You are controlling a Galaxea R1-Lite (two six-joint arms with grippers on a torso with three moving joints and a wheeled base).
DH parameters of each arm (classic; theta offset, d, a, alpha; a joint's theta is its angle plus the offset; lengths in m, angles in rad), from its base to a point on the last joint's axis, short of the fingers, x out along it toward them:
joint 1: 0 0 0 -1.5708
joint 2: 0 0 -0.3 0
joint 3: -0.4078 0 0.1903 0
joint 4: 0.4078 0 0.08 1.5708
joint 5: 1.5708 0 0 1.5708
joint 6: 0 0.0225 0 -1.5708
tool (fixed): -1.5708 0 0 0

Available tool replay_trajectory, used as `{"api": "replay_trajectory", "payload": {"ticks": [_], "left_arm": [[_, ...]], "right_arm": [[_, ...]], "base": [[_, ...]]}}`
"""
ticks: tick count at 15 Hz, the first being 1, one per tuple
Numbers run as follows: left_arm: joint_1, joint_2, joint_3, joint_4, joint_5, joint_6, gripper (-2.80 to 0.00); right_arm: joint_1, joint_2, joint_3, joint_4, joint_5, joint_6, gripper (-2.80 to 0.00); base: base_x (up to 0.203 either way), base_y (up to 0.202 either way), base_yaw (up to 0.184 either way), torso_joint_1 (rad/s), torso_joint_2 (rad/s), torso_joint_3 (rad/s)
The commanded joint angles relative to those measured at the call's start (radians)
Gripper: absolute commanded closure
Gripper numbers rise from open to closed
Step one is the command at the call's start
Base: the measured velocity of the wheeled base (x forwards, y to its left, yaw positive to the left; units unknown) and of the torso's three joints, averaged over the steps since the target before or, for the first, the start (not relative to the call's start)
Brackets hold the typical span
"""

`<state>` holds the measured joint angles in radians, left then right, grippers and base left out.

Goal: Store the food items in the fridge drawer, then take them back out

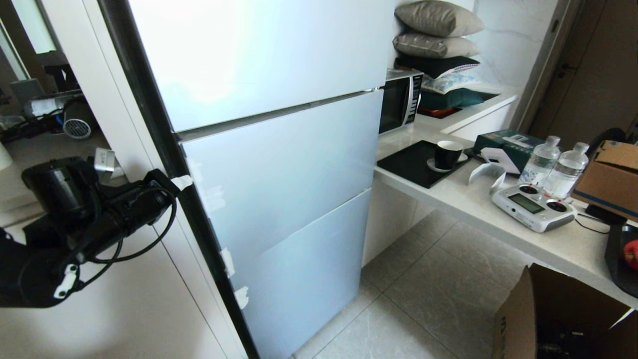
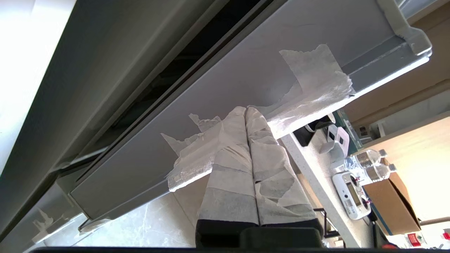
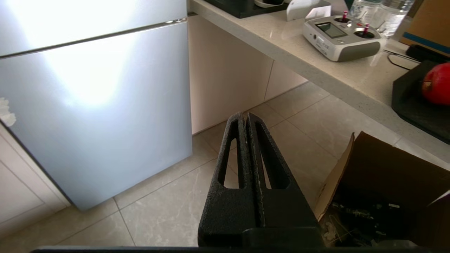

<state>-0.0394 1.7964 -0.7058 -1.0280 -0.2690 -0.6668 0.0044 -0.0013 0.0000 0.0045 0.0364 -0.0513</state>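
The fridge drawer (image 1: 284, 169) is the middle pale blue glossy panel of the fridge. My left gripper (image 1: 180, 182) is shut, and its tape-wrapped fingertips rest against the panel's left side edge. In the left wrist view the gripper (image 2: 246, 109) sits between two white tape patches on the drawer (image 2: 246, 63) edge, with a dark gap between panel and fridge body. One red round fruit (image 1: 632, 254) lies on a black tray (image 1: 615, 254) at the counter's right end; it also shows in the right wrist view as the fruit (image 3: 437, 84). My right gripper (image 3: 246, 114) hangs shut and empty over the floor.
The counter (image 1: 448, 194) right of the fridge carries a black mat with a cup (image 1: 447, 153), a white remote controller (image 1: 533, 207), two water bottles (image 1: 553, 167) and a cardboard box (image 1: 610, 174). A microwave (image 1: 398, 99) stands behind. An open cardboard box (image 1: 553, 319) sits on the floor.
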Motion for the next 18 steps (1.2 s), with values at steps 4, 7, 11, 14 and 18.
{"api": "replay_trajectory", "payload": {"ticks": [4, 7, 11, 14, 18], "left_arm": [[-0.001, -0.003, 0.025, -0.006, -0.002, -0.005, 0.00], [-0.009, -0.022, 0.058, -0.006, -0.005, -0.005, 0.00], [-0.045, -0.098, 0.115, -0.006, -0.006, -0.004, 0.00], [-0.100, -0.167, 0.187, -0.005, -0.004, -0.004, 0.00], [-0.182, -0.263, 0.287, -0.004, -0.003, -0.002, 0.00]], "right_arm": [[0.000, 0.001, 0.000, 0.000, 0.000, 0.000, 0.00], [0.000, 0.001, 0.000, 0.000, 0.000, 0.000, 0.00], [0.000, 0.001, 0.000, 0.000, 0.000, -0.001, 0.00], [0.000, 0.000, 0.000, 0.000, 0.000, -0.001, 0.00], [0.000, 0.000, 0.000, 0.000, 0.000, -0.001, 0.00]], "base": [[0.000, 0.000, 0.000, 0.000, 0.00, 0.000], [0.000, 0.000, 0.000, 0.000, 0.00, 0.000], [0.000, 0.000, 0.000, 0.000, 0.00, 0.000], [0.000, 0.000, 0.000, 0.000, 0.00, 0.000], [0.000, 0.000, 0.000, 0.000, 0.00, 0.000]]}}
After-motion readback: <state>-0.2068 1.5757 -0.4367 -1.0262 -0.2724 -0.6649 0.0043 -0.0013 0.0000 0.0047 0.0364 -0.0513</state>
